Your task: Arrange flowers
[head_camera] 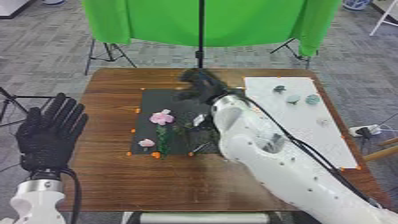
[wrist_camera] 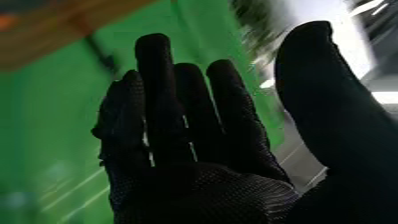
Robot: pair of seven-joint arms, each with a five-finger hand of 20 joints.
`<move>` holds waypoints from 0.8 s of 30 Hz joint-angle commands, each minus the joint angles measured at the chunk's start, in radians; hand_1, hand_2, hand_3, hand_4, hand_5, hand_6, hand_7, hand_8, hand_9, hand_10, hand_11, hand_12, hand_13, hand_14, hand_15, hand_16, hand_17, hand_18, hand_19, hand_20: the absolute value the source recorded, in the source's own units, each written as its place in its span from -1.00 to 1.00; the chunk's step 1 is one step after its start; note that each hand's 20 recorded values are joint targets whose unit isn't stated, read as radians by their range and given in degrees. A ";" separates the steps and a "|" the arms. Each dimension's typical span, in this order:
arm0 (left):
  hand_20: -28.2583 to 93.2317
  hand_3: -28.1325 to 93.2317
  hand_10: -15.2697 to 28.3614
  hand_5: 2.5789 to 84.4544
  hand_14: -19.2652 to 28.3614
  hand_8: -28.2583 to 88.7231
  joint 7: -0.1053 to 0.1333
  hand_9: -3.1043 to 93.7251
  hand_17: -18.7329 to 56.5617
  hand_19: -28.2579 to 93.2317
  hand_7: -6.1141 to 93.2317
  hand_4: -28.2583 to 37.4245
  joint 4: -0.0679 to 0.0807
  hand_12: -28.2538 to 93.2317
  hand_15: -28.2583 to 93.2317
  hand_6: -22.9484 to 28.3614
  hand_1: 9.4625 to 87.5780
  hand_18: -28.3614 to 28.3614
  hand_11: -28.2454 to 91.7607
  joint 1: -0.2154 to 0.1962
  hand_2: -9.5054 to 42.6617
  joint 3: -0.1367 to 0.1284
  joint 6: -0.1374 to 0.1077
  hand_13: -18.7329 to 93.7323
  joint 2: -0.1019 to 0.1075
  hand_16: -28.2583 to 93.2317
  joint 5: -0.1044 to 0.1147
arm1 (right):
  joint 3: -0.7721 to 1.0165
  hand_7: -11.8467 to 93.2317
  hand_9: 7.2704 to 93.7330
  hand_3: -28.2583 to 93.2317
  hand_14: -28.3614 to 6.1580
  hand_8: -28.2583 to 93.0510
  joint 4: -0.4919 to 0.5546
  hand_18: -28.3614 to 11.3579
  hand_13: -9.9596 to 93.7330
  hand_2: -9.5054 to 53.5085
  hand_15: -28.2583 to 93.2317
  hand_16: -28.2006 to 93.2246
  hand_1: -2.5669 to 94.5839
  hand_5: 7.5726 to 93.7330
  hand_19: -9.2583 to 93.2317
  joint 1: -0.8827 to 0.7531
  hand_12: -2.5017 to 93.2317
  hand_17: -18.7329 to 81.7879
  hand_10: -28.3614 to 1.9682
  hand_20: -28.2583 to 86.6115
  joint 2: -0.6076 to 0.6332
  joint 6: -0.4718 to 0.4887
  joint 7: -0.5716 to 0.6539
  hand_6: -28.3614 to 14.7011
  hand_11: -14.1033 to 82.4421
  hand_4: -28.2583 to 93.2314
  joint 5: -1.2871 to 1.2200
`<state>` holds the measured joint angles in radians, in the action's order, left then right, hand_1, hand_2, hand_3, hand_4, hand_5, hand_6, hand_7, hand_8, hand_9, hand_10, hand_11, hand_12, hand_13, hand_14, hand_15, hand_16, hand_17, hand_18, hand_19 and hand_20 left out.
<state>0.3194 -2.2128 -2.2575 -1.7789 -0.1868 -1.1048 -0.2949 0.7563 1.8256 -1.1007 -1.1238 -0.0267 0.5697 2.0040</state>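
Note:
In the head view, my right hand (head_camera: 203,85) is over the far part of the black mat (head_camera: 153,103), its glove blurred. In the right wrist view, the same hand (wrist_camera: 200,187) has straight fingers and the thumb held apart, with nothing in it. My left hand (head_camera: 51,132) stands at the table's left side, fingers straight. On the mat lie a pink flower (head_camera: 162,117) with a green stem and a smaller pink flower (head_camera: 147,143). A white flower (head_camera: 199,120) lies beside the right forearm, partly hidden by it. Pale green flowers (head_camera: 293,99) and a dark green piece (head_camera: 279,89) rest on the white board (head_camera: 263,84).
Orange markers (head_camera: 156,155) dot the mat's edges. The brown table (head_camera: 107,170) extends around the mat and board. A thin black pole (head_camera: 201,50) and a green cloth (head_camera: 160,25) stand beyond the far edge. My right arm crosses the board's near-left side.

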 commanded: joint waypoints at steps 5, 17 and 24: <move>-0.33 0.73 0.27 -0.03 0.25 -0.64 0.013 -0.21 -0.57 -0.27 -0.76 -1.00 -0.011 -0.36 -0.28 0.17 -0.67 0.35 -0.34 -0.057 -0.18 -0.020 0.003 -0.23 -0.024 -0.57 0.001 | 0.445 -0.59 -0.14 0.75 -0.39 -0.70 0.083 -0.76 -0.05 -1.00 0.06 -0.31 -0.10 0.00 0.78 -0.330 -0.67 -0.16 -0.40 0.21 0.319 0.048 0.224 -0.06 -0.54 -1.00 0.056; -0.33 0.73 0.27 -0.03 0.26 -0.64 0.019 -0.20 -0.57 -0.27 -0.75 -1.00 -0.018 -0.36 -0.27 0.18 -0.67 0.34 -0.33 -0.071 -0.18 -0.024 -0.007 -0.23 -0.030 -0.57 0.001 | 0.611 -0.57 -0.20 0.77 -0.41 -0.70 0.029 -0.76 -0.12 -1.00 -0.03 -0.30 -0.02 -0.01 0.74 -0.506 -0.68 -0.21 -0.32 0.20 0.367 0.099 0.277 -0.01 -0.54 -1.00 0.049; -0.33 0.73 0.28 -0.03 0.27 -0.64 0.017 -0.20 -0.57 -0.27 -0.75 -1.00 -0.019 -0.36 -0.26 0.18 -0.67 0.34 -0.33 -0.072 -0.18 -0.024 -0.007 -0.23 -0.032 -0.58 0.002 | 0.581 -0.56 -0.21 0.80 -0.37 -0.71 -0.021 -0.77 -0.11 -1.00 -0.05 -0.29 0.06 -0.02 0.73 -0.489 -0.69 -0.21 -0.21 0.21 0.352 0.187 0.289 0.05 -0.52 -1.00 0.060</move>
<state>0.3389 -2.2298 -2.3163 -1.8048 -0.1886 -1.1244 -0.2951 1.3677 1.8457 -1.5927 -0.7556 0.0978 0.8340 2.0524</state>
